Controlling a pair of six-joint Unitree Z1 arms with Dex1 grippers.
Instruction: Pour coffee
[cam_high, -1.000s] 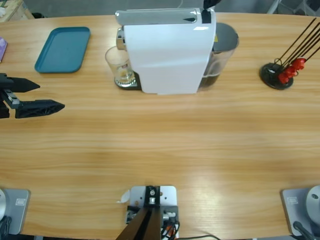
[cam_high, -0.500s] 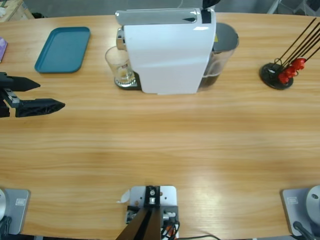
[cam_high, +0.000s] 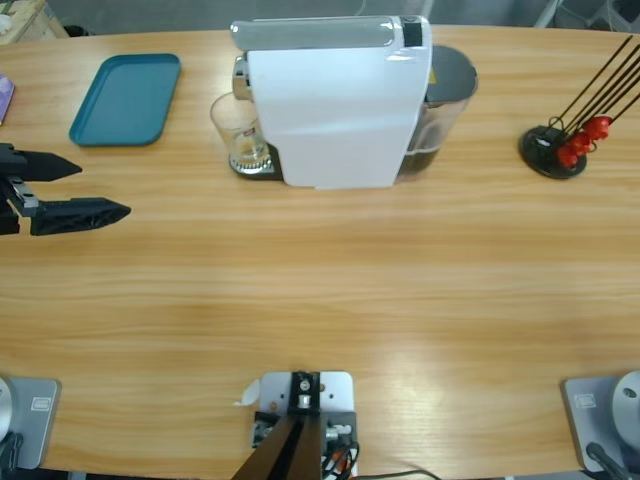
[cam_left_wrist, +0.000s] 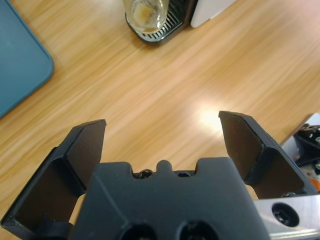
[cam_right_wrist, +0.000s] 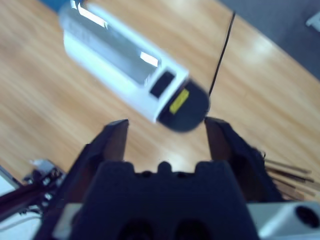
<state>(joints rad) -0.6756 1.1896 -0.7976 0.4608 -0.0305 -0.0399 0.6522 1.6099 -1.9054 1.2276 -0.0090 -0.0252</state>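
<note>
At the far left edge of the table (cam_high: 320, 290) the left gripper (cam_high: 75, 190) comes in with its jaws spread wide and holding nothing, and they point toward the machine, probably so that it can go for the glass; most of its arm is cut off by the picture's edge; behind it the blue tray (cam_high: 125, 98) lies flat and bare, well apart from the machine, maybe as a place to put the glass down; the glass (cam_high: 240, 133) stands upright on the black drip grate (cam_left_wrist: 160, 27) under the spout, touching the white coffee machine (cam_high: 335, 100) at its left side, and the coffee (cam_left_wrist: 145, 11) is only a thin brownish layer at its bottom; in the left wrist view the top of the glass is cut off; behind the machine's right side sits its dark water tank (cam_high: 445, 105); near the right edge a black stand with thin sticks and red pieces (cam_high: 560, 145) is too small to tell what it is; the right gripper (cam_right_wrist: 167, 131) does not show from above; its own camera looks down on the machine from high, the jaws apart and empty
</note>
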